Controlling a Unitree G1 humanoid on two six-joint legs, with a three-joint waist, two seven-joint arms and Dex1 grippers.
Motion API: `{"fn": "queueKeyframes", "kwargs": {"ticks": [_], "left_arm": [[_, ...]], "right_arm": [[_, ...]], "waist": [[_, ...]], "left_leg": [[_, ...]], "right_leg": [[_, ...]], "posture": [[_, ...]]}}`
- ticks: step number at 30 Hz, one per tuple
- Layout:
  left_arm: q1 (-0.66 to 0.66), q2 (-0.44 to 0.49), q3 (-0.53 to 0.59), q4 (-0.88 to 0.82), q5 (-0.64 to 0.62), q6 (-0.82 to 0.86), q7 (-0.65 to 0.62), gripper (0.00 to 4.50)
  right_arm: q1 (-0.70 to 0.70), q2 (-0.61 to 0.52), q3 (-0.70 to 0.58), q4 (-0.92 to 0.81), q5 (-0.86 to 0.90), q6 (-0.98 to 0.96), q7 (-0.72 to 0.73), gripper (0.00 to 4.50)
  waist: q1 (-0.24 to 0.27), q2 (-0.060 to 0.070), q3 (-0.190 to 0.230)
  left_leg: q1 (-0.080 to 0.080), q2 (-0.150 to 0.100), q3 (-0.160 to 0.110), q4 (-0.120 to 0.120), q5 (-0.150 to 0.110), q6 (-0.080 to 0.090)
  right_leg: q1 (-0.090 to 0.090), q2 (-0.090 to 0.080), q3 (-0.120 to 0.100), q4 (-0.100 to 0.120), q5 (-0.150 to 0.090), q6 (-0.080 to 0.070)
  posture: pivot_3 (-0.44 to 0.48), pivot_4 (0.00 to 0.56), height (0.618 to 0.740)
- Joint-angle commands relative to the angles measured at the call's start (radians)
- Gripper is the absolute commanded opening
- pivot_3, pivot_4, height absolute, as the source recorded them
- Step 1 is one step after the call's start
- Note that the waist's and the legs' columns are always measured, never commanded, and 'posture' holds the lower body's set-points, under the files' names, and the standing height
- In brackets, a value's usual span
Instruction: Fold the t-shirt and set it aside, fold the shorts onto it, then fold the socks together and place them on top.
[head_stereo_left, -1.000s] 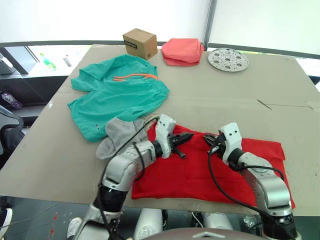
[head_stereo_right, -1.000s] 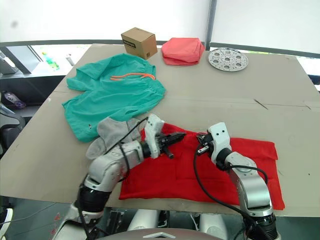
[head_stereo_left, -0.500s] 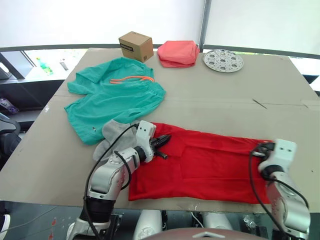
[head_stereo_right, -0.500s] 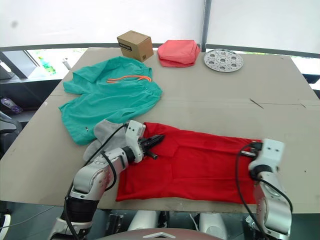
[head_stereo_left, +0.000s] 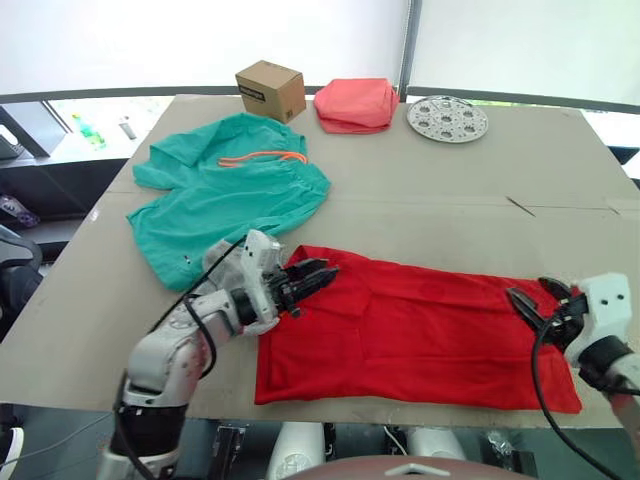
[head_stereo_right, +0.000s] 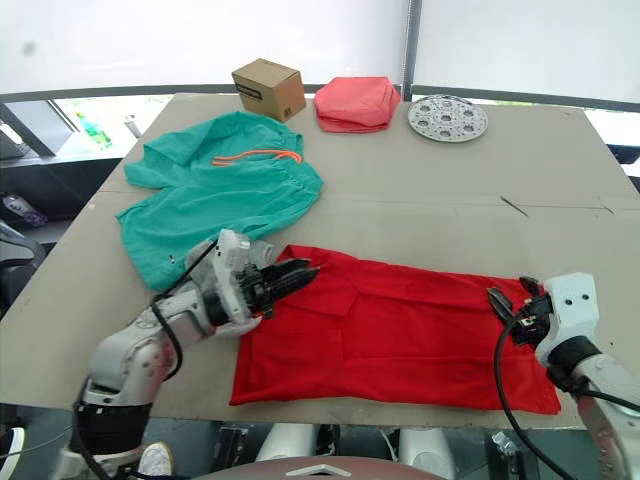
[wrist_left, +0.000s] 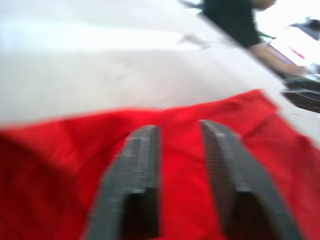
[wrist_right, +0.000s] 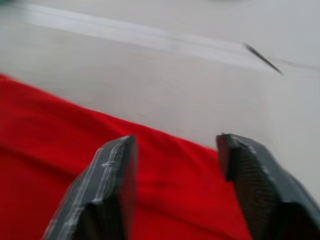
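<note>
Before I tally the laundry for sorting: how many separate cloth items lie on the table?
4: red t-shirt at the near edge, teal shorts far left, grey socks largely hidden behind the left arm, folded salmon cloth at the far edge.

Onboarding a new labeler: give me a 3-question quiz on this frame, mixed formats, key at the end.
1. True or false: the left gripper is over the t-shirt, at its end nearest the shorts.
2. Multiple choice: what lies at the far table edge between the box and the perforated disc? A) grey socks B) a folded pink cloth C) a blue towel
3. Fill in: the right gripper has its fingers ____ above the shirt's opposite end.

Key: 1 true; 2 B, the pink cloth; 3 open.
</note>
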Motion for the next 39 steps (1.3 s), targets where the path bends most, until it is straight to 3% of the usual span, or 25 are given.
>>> {"fn": "queueKeyframes", "kwargs": {"ticks": [1,5,11,13,17,24,27,31,34,39], "left_arm": [[-0.021,0.025,-0.005,0.029,0.040,-0.048,-0.039,2.95],[-0.090,0.023,0.009,0.169,0.113,-0.103,-0.015,2.95],[-0.211,0.154,-0.050,0.318,0.169,-0.154,-0.260,2.95],[-0.292,0.199,-0.099,0.396,0.221,-0.180,-0.342,2.95],[-0.457,0.208,-0.173,0.553,0.313,-0.170,-0.376,2.95],[-0.659,0.117,-0.303,0.706,0.446,-0.161,-0.398,2.95],[-0.713,0.050,-0.329,0.737,0.483,-0.134,-0.363,2.95],[-0.720,0.017,-0.363,0.715,0.513,-0.100,-0.373,2.95],[-0.703,-0.005,-0.395,0.729,0.563,-0.159,-0.356,2.95],[-0.724,-0.021,-0.406,0.883,0.629,-0.272,-0.369,2.95]], "right_arm": [[-0.037,-0.038,0.015,-0.047,0.032,0.052,-0.008,3.87],[-0.043,-0.037,0.130,0.004,-0.075,0.073,-0.093,3.87],[-0.152,-0.038,0.028,0.003,0.075,0.303,-0.115,3.87],[-0.208,-0.130,0.008,-0.010,0.102,0.375,-0.075,3.87],[-0.262,-0.321,0.015,-0.006,0.113,0.518,-0.036,3.87],[-0.287,-0.668,0.037,0.023,0.095,0.613,0.095,3.87],[-0.398,-0.714,0.070,0.080,0.140,0.624,0.149,3.87],[-0.432,-0.777,0.137,0.175,0.111,0.596,0.196,3.87],[-0.402,-0.810,0.190,0.262,0.067,0.538,0.227,3.87],[-0.549,-0.804,0.390,0.452,-0.001,0.426,0.312,3.87]], "waist": [[0.002,0.000,0.000],[0.017,-0.001,0.000],[0.023,-0.003,0.002],[0.023,-0.001,0.003],[0.027,-0.001,0.004],[0.025,-0.005,0.006],[0.021,-0.008,0.008],[0.021,-0.009,0.009],[0.023,-0.009,0.009],[0.022,-0.008,0.009]], "left_leg": [[-0.001,0.000,0.000,0.000,0.000,0.000],[-0.005,0.000,-0.002,0.000,0.000,0.001],[-0.008,-0.001,-0.001,0.000,0.003,0.004],[-0.008,-0.001,-0.001,0.000,0.003,0.004],[-0.008,-0.002,-0.002,0.001,0.002,0.005],[-0.010,-0.002,-0.002,0.000,0.002,0.006],[-0.010,-0.001,-0.001,0.000,0.002,0.006],[-0.010,-0.001,-0.001,0.000,0.002,0.006],[-0.010,-0.001,-0.001,0.000,0.002,0.006],[-0.009,-0.001,0.000,0.003,0.003,0.005]], "right_leg": [[0.000,0.000,0.000,-0.002,0.000,0.000],[-0.003,0.000,-0.002,-0.004,0.002,-0.003],[-0.004,0.000,-0.002,-0.007,0.002,-0.003],[-0.004,0.000,-0.003,-0.007,0.002,-0.003],[-0.003,0.000,-0.004,-0.008,0.002,-0.003],[-0.004,0.001,-0.004,-0.009,0.004,0.001],[-0.004,0.002,-0.003,-0.009,0.004,0.002],[-0.004,0.003,-0.002,-0.009,0.004,0.002],[-0.004,0.002,-0.002,-0.009,0.004,0.002],[-0.003,0.002,-0.002,-0.008,0.004,0.002]], "posture": [[0.000,0.150,0.740],[0.000,0.150,0.740],[0.000,0.150,0.740],[0.000,0.150,0.740],[0.000,0.150,0.740],[0.000,0.150,0.740],[0.000,0.150,0.740],[0.000,0.150,0.740],[0.000,0.150,0.740],[0.000,0.150,0.740]]}}
